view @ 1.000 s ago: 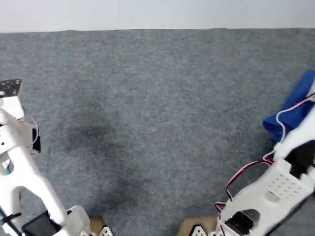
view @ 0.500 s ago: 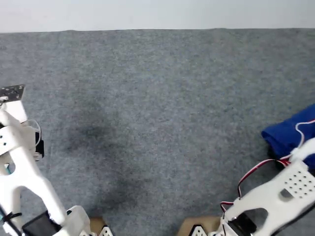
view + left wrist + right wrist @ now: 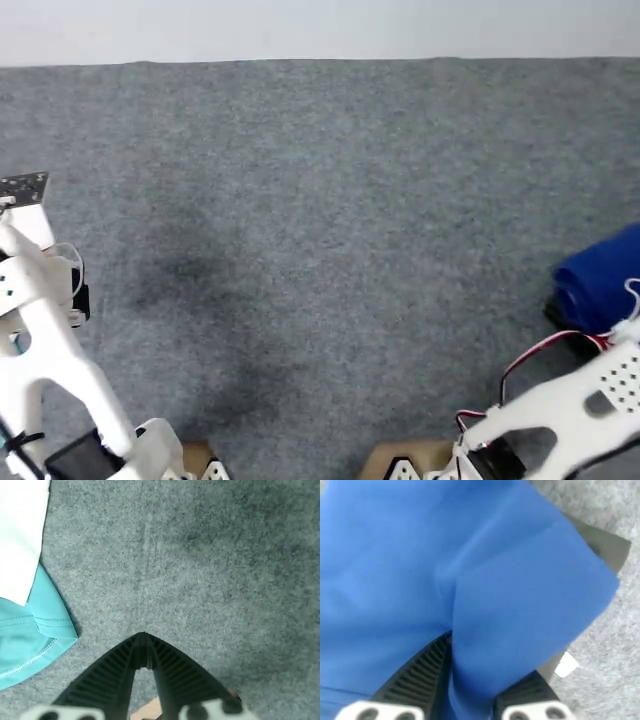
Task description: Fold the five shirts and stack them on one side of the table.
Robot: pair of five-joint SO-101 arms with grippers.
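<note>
Three shirts can be counted for sure, and two arms, each with one claw.

The right claw [image 3: 451, 640] is clamped down on a fold of the blue shirt [image 3: 470, 555]. The cloth is pinched between its ribbed jaws and drapes over one of them. Under the blue shirt, past the claw's tips, a dark cloth [image 3: 600, 540] pokes out. It may be a fourth shirt, though too little of it shows to be certain. A small white tag [image 3: 566, 665] lies on the grey felt table [image 3: 615, 680] just beside that claw.

From the high view, the right arm [image 3: 580, 410] leans low toward the table's right edge. The blue shirt [image 3: 600, 280] is bunched just beyond its wrist, and the dark cloth [image 3: 560, 318] shows as a thin strip beneath.

The left claw [image 3: 143, 639] has its jaws closed tip to tip with nothing held, just above bare table [image 3: 225, 555]. Off to one side of it lie the teal shirt [image 3: 30, 630], near the claw, and the white shirt [image 3: 20, 540], farther ahead and overlapping the teal one. The left arm [image 3: 40, 330] stands bent at the table's left edge.
</note>
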